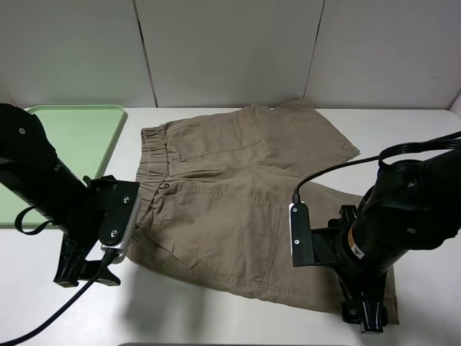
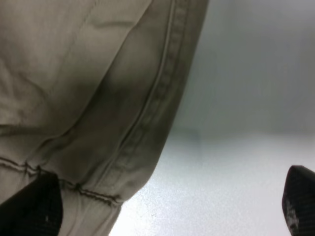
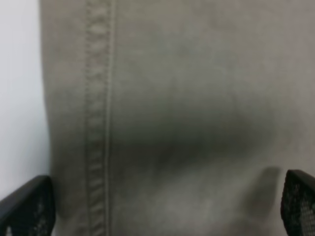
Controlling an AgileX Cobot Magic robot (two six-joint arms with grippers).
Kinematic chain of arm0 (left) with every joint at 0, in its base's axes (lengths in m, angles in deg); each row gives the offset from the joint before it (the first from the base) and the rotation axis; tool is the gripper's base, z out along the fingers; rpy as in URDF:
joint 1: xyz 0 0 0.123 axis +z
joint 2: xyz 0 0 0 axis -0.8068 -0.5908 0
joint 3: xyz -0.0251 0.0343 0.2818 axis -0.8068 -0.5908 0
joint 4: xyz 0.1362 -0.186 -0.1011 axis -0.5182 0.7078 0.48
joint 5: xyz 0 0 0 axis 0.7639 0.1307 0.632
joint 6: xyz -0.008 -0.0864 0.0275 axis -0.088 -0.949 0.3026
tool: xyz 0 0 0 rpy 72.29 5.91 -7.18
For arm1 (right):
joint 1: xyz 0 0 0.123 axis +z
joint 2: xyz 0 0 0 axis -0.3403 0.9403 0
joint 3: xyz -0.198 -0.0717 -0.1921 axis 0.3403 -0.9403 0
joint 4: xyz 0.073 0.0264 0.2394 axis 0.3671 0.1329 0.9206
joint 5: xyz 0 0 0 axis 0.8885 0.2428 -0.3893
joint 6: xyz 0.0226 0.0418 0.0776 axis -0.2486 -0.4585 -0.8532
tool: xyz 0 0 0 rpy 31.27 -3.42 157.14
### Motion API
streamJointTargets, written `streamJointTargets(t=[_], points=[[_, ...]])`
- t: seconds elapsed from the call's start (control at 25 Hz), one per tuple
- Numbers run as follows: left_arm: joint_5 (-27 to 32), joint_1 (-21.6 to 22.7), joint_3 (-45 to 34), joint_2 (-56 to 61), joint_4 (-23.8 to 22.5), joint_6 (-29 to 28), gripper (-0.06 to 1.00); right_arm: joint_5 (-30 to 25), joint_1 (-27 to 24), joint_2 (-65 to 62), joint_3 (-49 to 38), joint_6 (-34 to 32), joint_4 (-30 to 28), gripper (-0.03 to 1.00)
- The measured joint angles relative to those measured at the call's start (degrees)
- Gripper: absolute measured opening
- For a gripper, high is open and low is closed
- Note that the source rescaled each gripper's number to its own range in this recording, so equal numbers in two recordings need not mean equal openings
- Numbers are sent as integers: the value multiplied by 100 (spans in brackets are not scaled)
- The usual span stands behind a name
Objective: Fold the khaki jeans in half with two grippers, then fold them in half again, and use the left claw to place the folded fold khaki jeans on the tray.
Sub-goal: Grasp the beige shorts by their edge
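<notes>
khaki jeans [image 1: 238, 209], soft and limp: grip waistband [image 1: 148, 173] corner and hem [image 3: 98, 123]; left pincer [image 1: 85, 272] and right pincer [image 1: 364, 316] both stand open there.

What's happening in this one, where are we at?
Two robot arms are lining up to fold the khaki jeans, which lie spread flat on the white table with no fold made yet. The left gripper is down at the near waistband corner and the right gripper is at the near leg hem. Both are open, with the cloth edge showing between their jaws and nothing gripped. The pale green tray sits at the far left.
</notes>
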Motion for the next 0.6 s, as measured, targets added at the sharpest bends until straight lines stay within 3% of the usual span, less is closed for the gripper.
streamJointTargets(t=[0.6], points=[[-19,0,-56,0,10,0,94,340,0,0,-388,10,34,100]])
